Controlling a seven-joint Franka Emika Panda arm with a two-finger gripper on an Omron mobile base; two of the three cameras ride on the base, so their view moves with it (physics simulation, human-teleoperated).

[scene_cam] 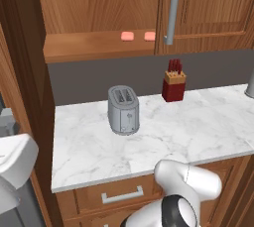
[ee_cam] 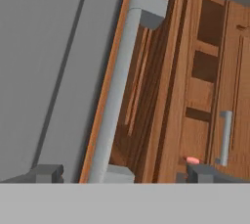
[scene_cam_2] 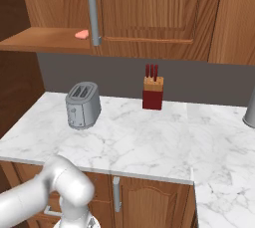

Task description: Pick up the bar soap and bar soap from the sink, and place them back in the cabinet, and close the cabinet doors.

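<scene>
Cabinet (scene_cam: 99,3) stands open, with both soap bars (scene_cam: 127,36) (scene_cam: 149,35) on its shelf in the left base view; the right shows one. Toaster (scene_cam: 123,110) and knife block (scene_cam: 173,86) share the counter (scene_cam: 198,127). Gripper (ee_cam: 124,174) spread wide, empty, beside a grey handle (ee_cam: 117,91).

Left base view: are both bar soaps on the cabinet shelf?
Yes, two pink bar soaps lie side by side on the cabinet shelf, beside the door handle.
</scene>
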